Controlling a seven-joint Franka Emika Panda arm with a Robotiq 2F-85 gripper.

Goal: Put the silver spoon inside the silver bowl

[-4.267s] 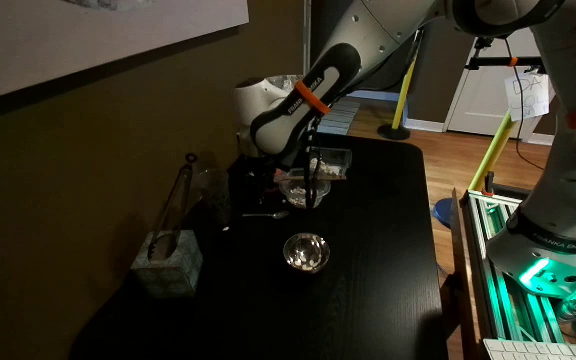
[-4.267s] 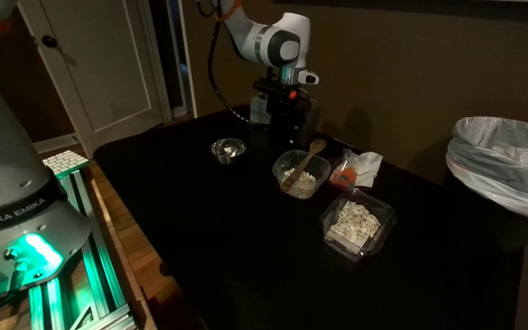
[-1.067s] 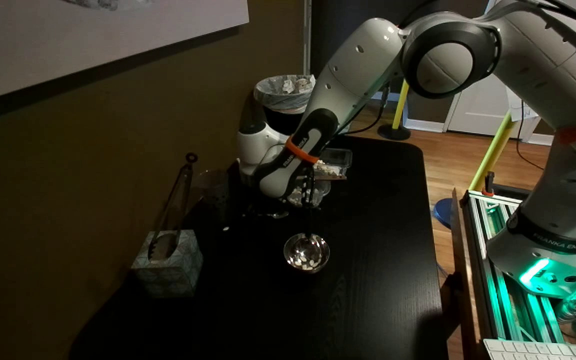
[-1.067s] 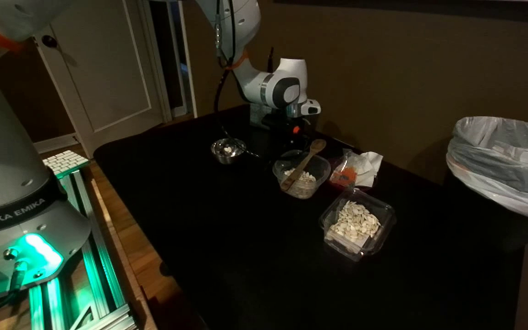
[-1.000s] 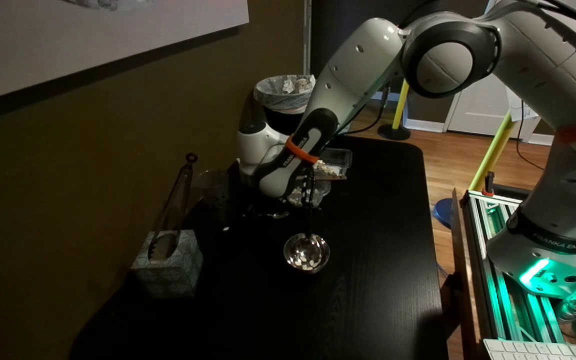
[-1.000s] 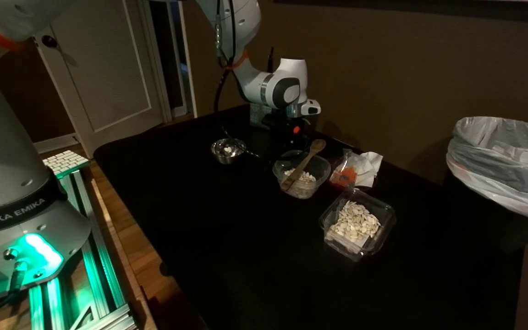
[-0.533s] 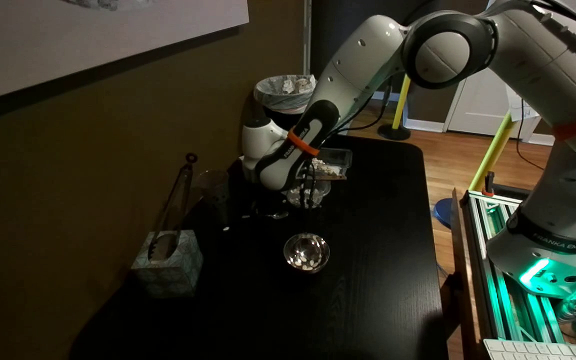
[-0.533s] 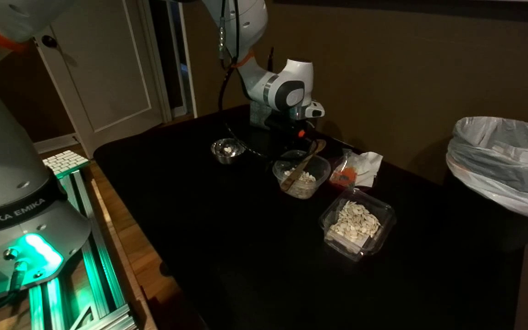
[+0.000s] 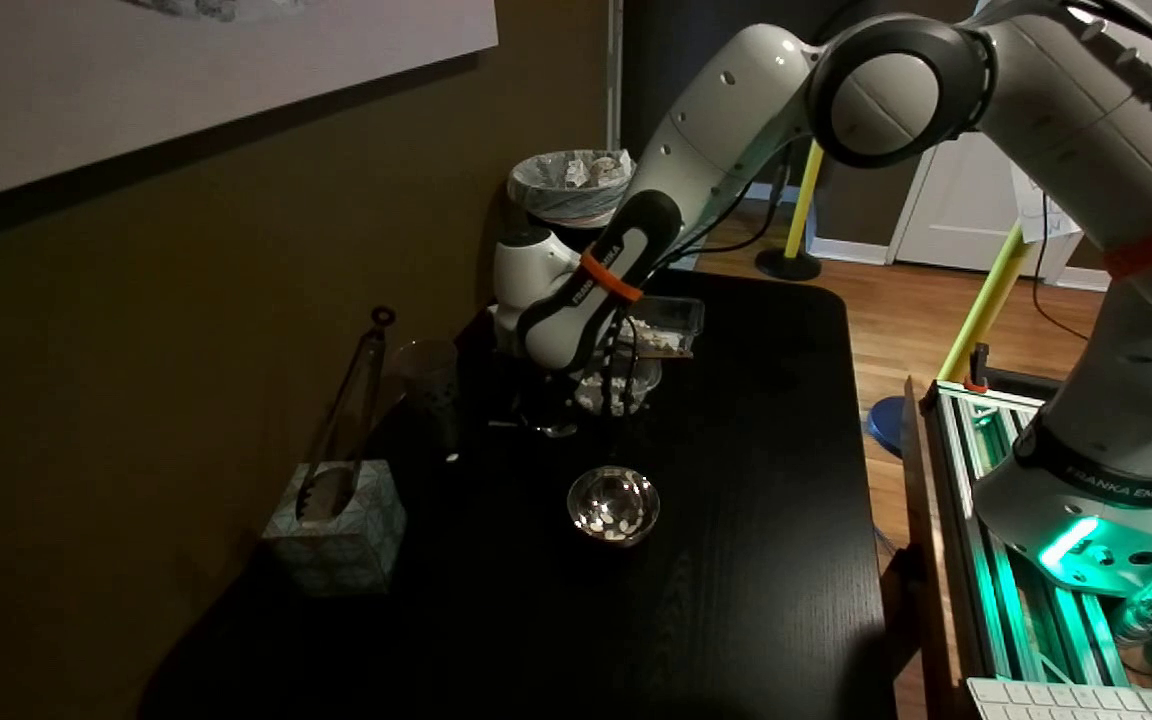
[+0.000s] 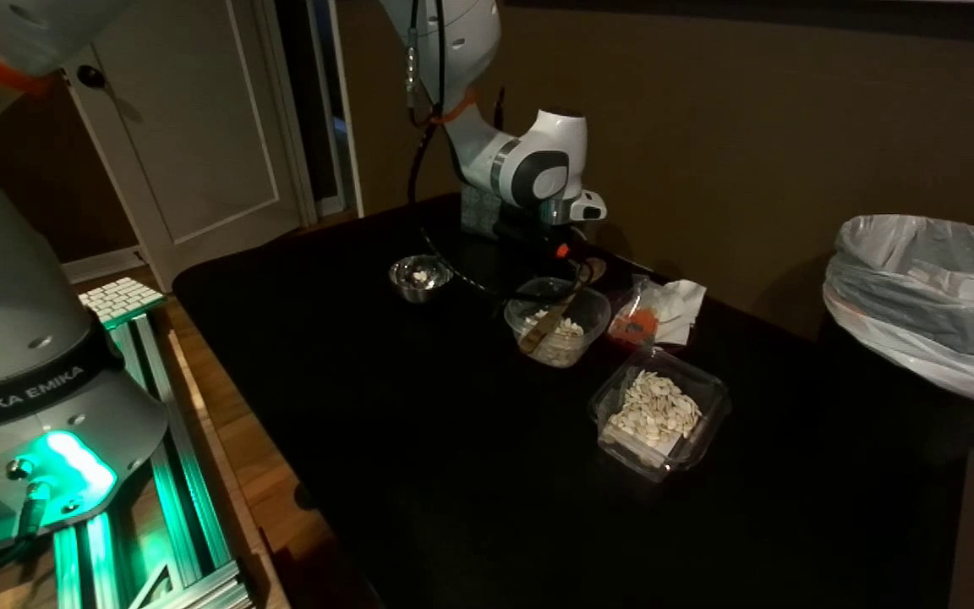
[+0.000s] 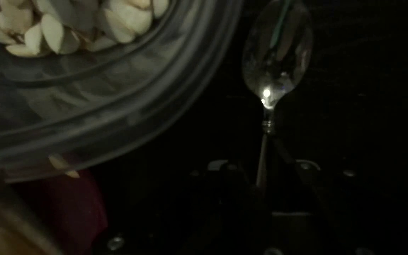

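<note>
The silver spoon (image 11: 278,53) lies on the black table in the wrist view, its bowl end pointing away and its thin handle running down between my fingers (image 11: 225,166). My gripper (image 11: 265,165) is low over it, jaws partly apart, with a dark gap on the handle's right; contact on the left is too dark to tell. In an exterior view the spoon (image 9: 557,431) shows only in part, beneath the dark hand. The silver bowl (image 9: 613,507) stands upright in front of the spoon, several pale seeds inside; an exterior view also shows the bowl (image 10: 420,279) left of the hand.
Close by the spoon is a clear tub (image 10: 559,347) of seeds with a wooden spoon (image 10: 546,326) across it. Behind lies another seed box (image 10: 660,414). A tissue box (image 9: 336,530) with tongs (image 9: 341,420), a clear cup (image 9: 426,370) and a bin (image 10: 918,313) line the wall.
Over several seconds my arm has come down to the spoon. In the last second the hand has shifted a little towards the seed tub. The bowl has stayed put.
</note>
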